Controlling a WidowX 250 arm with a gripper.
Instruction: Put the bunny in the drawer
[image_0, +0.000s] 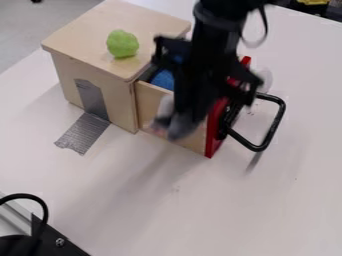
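Observation:
The black gripper (185, 111) hangs down over the near side of the open drawer (152, 100), blurred. It is shut on the grey and white bunny (179, 127), whose lower part dangles in front of the drawer's wooden side wall. The drawer stands pulled out from the wooden cabinet (100, 65), with its red front (214, 127) and black handle (272, 131) facing right. Much of the drawer's inside is hidden behind the arm; a patch of blue (162, 79) shows within it near the cabinet.
A green lump (122, 43) sits on the cabinet's top. Grey tape (84, 134) runs from the cabinet's side onto the white table (194, 210). A black cable and a dark metal-edged fixture (57, 242) occupy the lower left corner.

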